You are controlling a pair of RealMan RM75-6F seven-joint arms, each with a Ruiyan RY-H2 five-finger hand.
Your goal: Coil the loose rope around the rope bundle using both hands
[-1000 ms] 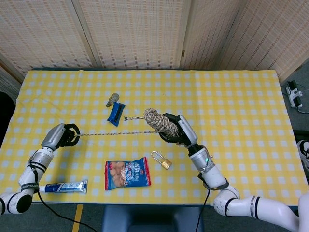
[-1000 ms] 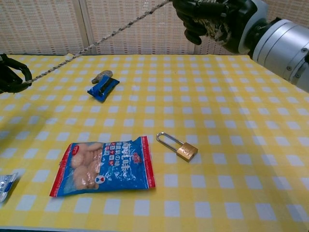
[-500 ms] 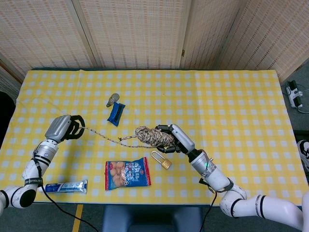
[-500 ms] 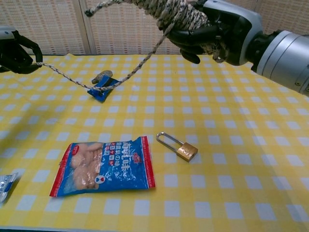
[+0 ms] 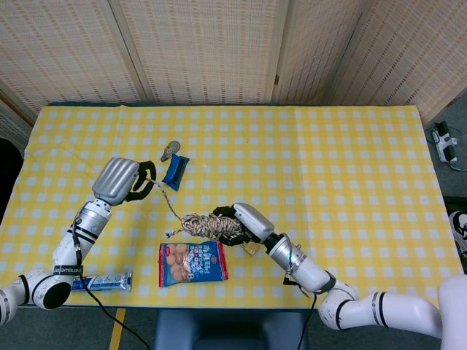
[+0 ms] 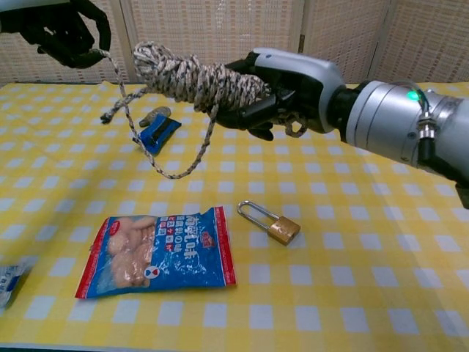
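So the right hand (image 6: 282,92) has its fingers wrapped around one end of the rope bundle (image 6: 194,77) and holds it up off the tabletop (image 5: 343,168), lying roughly level, over the near-middle part of the table. In the head view the bundle (image 5: 208,224) sits just above the snack bag, near the front edge. The left hand (image 5: 124,182) is up in the air over the left side of the table, fingers clenched on the loose rope (image 6: 157,158), pinching it near its end. From that hand the rope drops down in a slack loop and climbs back up to the bundle, so it's hanging free between the two hands and not pulled tight. A short frayed tail (image 6: 117,108) also dangles off the far end of the bundle.

Other stuff on the yellow checked cloth: a blue and red snack bag (image 6: 157,253) lying flat near the front edge, with a brass padlock (image 6: 271,222) just to its right, shackle pointing left. Further back toward the left-middle there's a small blue packet (image 6: 156,133) with a grey-ish thing (image 5: 171,150) touching its far end, can't tell what it is. A toothpaste tube (image 5: 98,281) lies at the front left corner, barely poking into the chest view.
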